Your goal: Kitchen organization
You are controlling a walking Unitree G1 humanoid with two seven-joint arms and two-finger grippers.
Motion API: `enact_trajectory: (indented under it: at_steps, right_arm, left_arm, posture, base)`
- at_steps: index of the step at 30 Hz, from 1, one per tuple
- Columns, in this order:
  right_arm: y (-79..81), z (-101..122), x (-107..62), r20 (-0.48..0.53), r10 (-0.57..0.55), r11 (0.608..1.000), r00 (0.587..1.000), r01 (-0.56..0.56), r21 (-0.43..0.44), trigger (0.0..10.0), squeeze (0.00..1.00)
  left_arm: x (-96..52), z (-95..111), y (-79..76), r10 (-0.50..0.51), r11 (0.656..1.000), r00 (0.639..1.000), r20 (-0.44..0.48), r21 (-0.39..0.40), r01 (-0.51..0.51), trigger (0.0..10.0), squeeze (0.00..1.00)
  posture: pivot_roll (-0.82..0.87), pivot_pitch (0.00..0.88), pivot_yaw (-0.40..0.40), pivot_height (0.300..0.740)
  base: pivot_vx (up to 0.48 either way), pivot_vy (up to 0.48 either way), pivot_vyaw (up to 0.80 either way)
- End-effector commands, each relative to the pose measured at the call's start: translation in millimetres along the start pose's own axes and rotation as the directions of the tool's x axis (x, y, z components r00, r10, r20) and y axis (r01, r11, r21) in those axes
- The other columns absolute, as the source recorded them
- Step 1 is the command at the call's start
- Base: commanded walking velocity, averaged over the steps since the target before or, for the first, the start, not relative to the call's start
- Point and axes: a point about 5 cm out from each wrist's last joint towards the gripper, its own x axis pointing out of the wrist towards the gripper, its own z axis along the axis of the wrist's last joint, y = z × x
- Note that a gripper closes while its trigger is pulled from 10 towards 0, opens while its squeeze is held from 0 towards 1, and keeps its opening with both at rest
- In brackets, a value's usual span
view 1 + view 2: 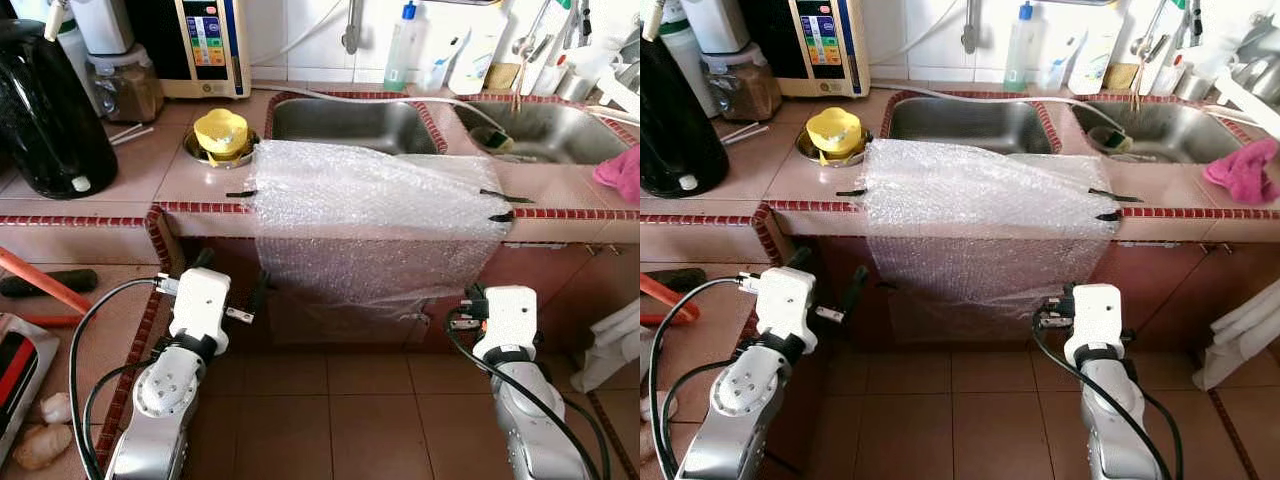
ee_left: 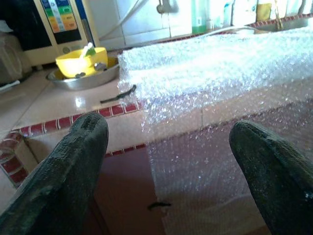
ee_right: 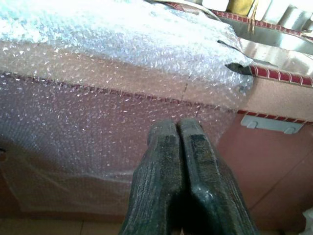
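Bubble wrap drapes over the counter edge at frame centre. It looks light, limp and slippery; I'd pinch its hanging hem. My left gripper gapes wide, my right gripper is pressed closed, empty.

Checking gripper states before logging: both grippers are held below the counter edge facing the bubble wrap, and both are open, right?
Not quite. The left gripper is open, but the right gripper is shut, fingers pressed together, as the right wrist view shows. Both do face the bubble wrap from below the counter edge.
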Motion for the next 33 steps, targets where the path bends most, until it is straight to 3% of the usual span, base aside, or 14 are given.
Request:
enact_trajectory:
  at_steps: [1, 19, 33]
  right_arm:
    - [-2.4, 7, 1.2, 0.018, 0.000, 1.000, 1.000, 0.000, -0.015, 10.0, 0.00]
    - [3.5, 23, 5.7, 0.050, 0.018, 1.000, 0.999, -0.018, -0.011, 10.0, 0.00]
    - [10.4, 32, 8.8, 0.074, 0.047, 0.999, 0.996, -0.047, -0.007, 10.0, 0.00]
  left_arm:
    - [1.0, -1, 1.8, 0.007, 1.000, 1.000, -0.010, -0.002, -0.007, 10.0, 0.00]
    - [3.2, -2, 5.0, 0.045, 0.999, 0.998, -0.038, 0.000, -0.045, 10.0, 0.00]
    - [6.7, 0, 16.4, 0.148, 0.989, 0.989, -0.009, 0.002, -0.148, 10.0, 0.00]
  posture:
    - [0.05, 0.000, -0.020, 0.740]
    - [0.05, 0.000, -0.024, 0.740]
    - [0.06, 0.000, -0.021, 0.740]
  base:
    - [0.000, -0.480, 0.00]
    - [0.000, -0.477, 0.00]
    - [0.000, 0.000, 0.00]
